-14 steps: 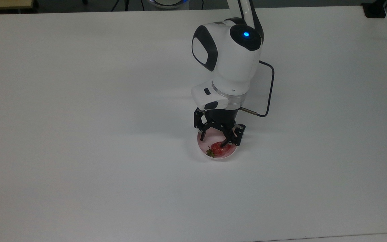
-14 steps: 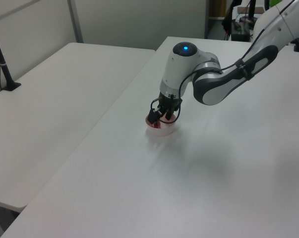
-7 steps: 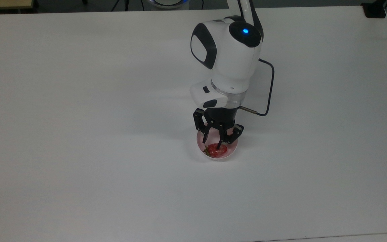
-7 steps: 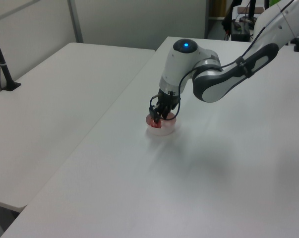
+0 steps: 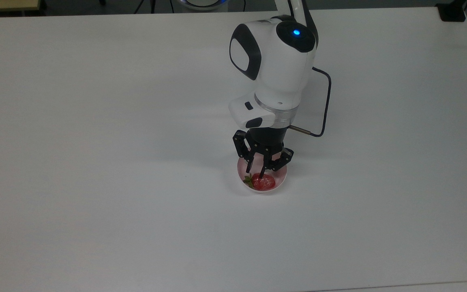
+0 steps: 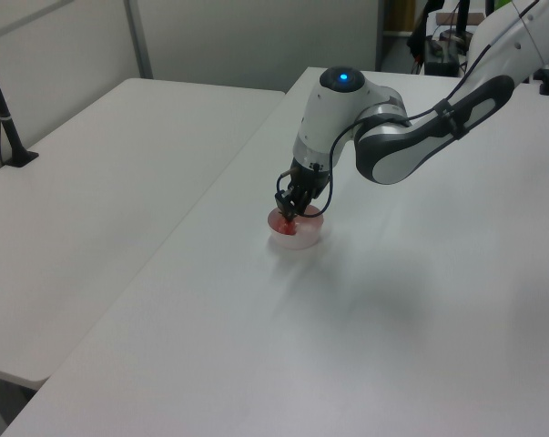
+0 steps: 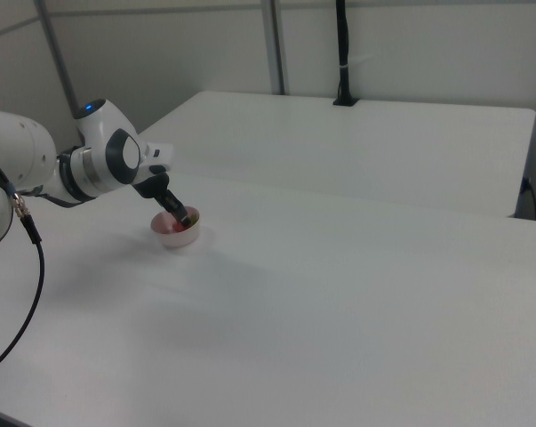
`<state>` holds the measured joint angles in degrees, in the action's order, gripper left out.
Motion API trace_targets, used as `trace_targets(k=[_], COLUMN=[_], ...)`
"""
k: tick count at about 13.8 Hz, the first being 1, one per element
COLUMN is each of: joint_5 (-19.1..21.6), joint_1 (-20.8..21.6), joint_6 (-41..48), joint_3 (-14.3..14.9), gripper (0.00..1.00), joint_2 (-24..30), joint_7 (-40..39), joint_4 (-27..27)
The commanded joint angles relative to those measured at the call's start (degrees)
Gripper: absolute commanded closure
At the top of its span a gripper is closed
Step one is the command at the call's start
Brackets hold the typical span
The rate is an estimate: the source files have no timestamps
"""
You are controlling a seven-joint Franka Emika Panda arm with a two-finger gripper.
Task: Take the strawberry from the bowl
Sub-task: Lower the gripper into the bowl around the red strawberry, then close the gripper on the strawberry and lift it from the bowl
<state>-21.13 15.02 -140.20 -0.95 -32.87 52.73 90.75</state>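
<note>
The table (image 5: 95, 227) is a flat, matte white slab with a smooth, unmarked top; in the top view its bare surface occupies the foreground.

The bowl (image 5: 281, 179) stands on this surface in the lower middle of the top view. It is small, round and pale pink, with smooth plain walls and a thin whitish rim. It also appears in the left view (image 6: 303, 238) and the right view (image 7: 180, 237).

The strawberry (image 5: 264, 182) lies inside the bowl, in the part nearest the top view's lower edge. Its skin is glossy red. Its long axis runs roughly across the top view, with the green leafy cap pointing to the top view's left and the red body to the top view's right.

The gripper (image 5: 255, 173) reaches down into the bowl from above. Its black linkage fingers are drawn close together, one tip resting on the upper surface of the strawberry, the other just beside the leafy end. Whether the fingers actually clamp the fruit cannot be determined. The gripper also shows in the left view (image 6: 289, 208).

Above it, the arm (image 5: 276, 69) has a glossy white rounded shell with black oval insets and a lit blue indicator. A thin black cable (image 5: 326, 105) loops beside the wrist.

Farther back, the left view shows a second white table (image 6: 110, 173) alongside, a black post (image 6: 3, 109) on it, and pale partition walls (image 6: 256, 41).
</note>
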Motion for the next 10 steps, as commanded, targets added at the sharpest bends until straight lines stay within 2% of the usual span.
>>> trace_targets(k=[1, 2, 3, 4, 5, 6, 7, 9, 10], joint_5=[-1.0, -1.0, -1.1, -1.2, -1.3, -1.8, -2.7, -4.4, -4.3], joint_1=[0.0, 0.0, 0.1, 0.1, 0.2, 0.2, 0.2, 0.2, 0.1], joint_6=[0.5, 0.5, 0.5, 0.5, 0.5, 0.5, 0.5, 0.5, 0.5], joint_3=[0.1, 0.1, 0.1, 0.0, 0.0, 0.0, 0.0, 0.0, -0.1], gripper=[0.41, 0.25, 0.19, 0.07, 0.02, 0.02, 0.05, 0.29, 0.51], joint_2=[0.5, 0.0, -0.6, -1.2, -1.7, -1.8, -1.8, -1.9, -1.9], joint_7=[-1.0, -0.8, -0.8, -0.8, -0.8, -0.9, -0.9, -0.9, -0.8], joint_4=[1.1, 1.1, 1.1, 1.0, 0.9, 0.9, 0.9, 1.1, 1.0])
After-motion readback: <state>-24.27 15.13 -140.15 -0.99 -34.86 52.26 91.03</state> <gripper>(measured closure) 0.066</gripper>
